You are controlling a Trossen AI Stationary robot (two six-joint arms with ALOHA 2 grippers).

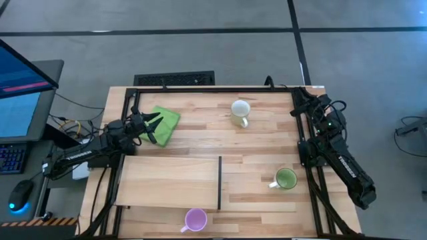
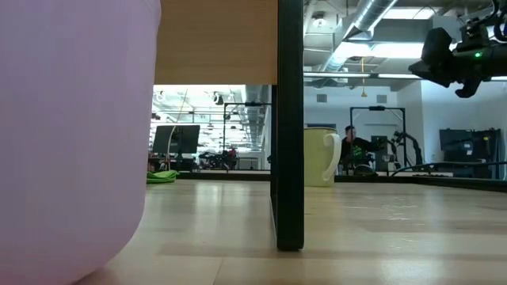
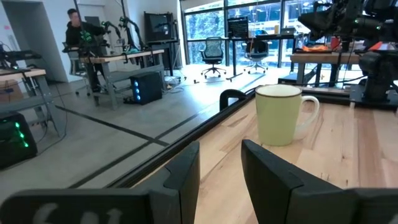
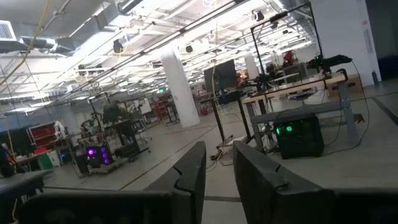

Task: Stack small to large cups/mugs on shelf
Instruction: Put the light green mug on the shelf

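Observation:
A white mug [image 1: 240, 112] stands upright at the table's far middle; it also shows in the low view [image 2: 321, 156] and the left wrist view [image 3: 280, 115]. A green mug [image 1: 285, 179] stands at the right. A light purple mug [image 1: 195, 220] stands at the near edge, close to the low camera [image 2: 71, 134]. The pale shelf board [image 1: 167, 181] lies flat, with its dark strip [image 1: 219, 182] on its right edge. My left gripper [image 1: 152, 127] is open and empty above a green cloth, pointing toward the white mug [image 3: 221, 168]. My right gripper [image 1: 298, 100] is open and empty at the far right corner [image 4: 219, 168].
A folded green cloth [image 1: 163, 123] lies at the far left under my left gripper. A black frame [image 1: 213, 88] runs along the table's far edge and sides. Bare wood lies between the white mug and the board.

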